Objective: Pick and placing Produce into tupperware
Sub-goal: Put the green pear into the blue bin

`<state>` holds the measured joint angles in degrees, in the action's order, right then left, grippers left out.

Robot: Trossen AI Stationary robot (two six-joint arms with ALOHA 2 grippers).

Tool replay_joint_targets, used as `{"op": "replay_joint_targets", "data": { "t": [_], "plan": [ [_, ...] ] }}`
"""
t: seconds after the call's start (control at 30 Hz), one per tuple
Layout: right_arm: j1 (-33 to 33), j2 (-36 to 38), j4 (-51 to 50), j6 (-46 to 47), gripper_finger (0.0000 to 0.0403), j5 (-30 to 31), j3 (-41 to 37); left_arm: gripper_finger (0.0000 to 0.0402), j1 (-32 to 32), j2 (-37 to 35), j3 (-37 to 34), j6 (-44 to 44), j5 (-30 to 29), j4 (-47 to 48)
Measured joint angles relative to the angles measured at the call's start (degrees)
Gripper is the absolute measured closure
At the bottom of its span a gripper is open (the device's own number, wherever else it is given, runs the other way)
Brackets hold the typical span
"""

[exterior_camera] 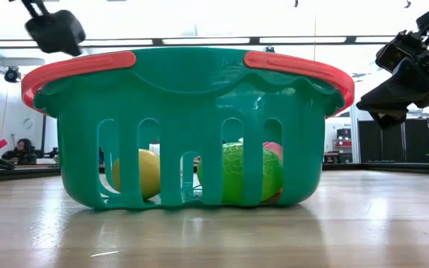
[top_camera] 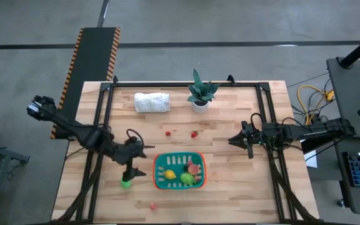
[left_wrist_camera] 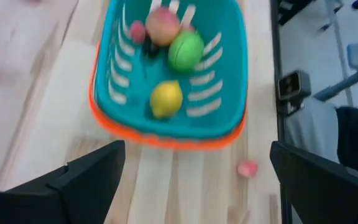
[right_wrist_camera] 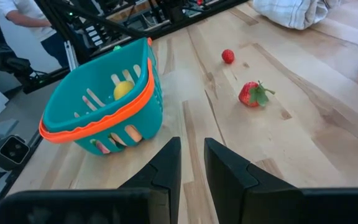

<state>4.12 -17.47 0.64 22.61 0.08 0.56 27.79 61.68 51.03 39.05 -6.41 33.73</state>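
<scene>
Near the front middle of the wooden table (top_camera: pixel 230 194), the tupperware (top_camera: pixel 180 170): teal inside, orange-red rim, slotted walls. Inside it, a yellow lemon-like piece (top_camera: pixel 169 174), a green round piece (top_camera: pixel 186 179), an orange-pink peach-like piece (top_camera: pixel 194 169), and in the left wrist view a small pink piece (left_wrist_camera: pixel 138 30) and something dark beside the peach-like one. Just off the container's left side, the left hand (top_camera: pixel 129 177), fingers spread wide and released, grasping nothing, pointing down over a small green piece (top_camera: pixel 125 184) lying on the table well below the fingertips, not touching them. Ahead of the container's front edge, a small pink-red piece (top_camera: pixel 153 204) alone on the wood. Behind the container, toward the table's far side, a small red round piece (top_camera: pixel 168 132) and a strawberry (top_camera: pixel 194 134), near one another but apart. At the table's right, well apart from the container, the right hand (top_camera: pixel 249 145), fingers nearly together with only a narrow gap, clenched on nothing, held above the table and aimed toward the middle. At the far edge, a rolled white cloth (top_camera: pixel 152 102) and beside it a potted green plant (top_camera: pixel 200 94). Beyond the table in the right wrist view, part of a person in a white top (right_wrist_camera: pixel 17 12).
</scene>
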Motion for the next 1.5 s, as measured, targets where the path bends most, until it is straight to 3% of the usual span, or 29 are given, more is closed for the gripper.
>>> {"op": "replay_joint_targets", "data": {
  "t": [0.33, 0.63, 0.73, 0.9, 1.5],
  "plan": [
    [0.0, -0.6, 0.0, 0.3, 0.0339, 0.0, 0.0, 0.0016, 4.4, 4.2, 4.5, 2.9, -3.2, 13.2],
    [0.0, -0.7, 0.0, 0.3, 0.0339, 0.0, 0.0, 0.0016, 11.4, 15.0, 15.8, 23.8, -4.4, 41.9],
    [0.0, -0.7, 0.0, 0.1, 0.0339, 0.0, 0.0, 0.0016, 13.6, 18.0, 16.5, 31.9, -3.0, 46.4],
    [0.0, -0.7, 0.0, -0.1, 0.0339, 0.0, 0.0, 0.0016, 15.0, 21.6, 16.5, 39.9, 2.0, 46.7],
    [0.0, -0.7, 0.1, -0.3, 0.0339, 0.1, 0.0, 0.0016, 16.1, 26.7, 18.4, 38.7, 8.7, 43.3]
  ]
}}
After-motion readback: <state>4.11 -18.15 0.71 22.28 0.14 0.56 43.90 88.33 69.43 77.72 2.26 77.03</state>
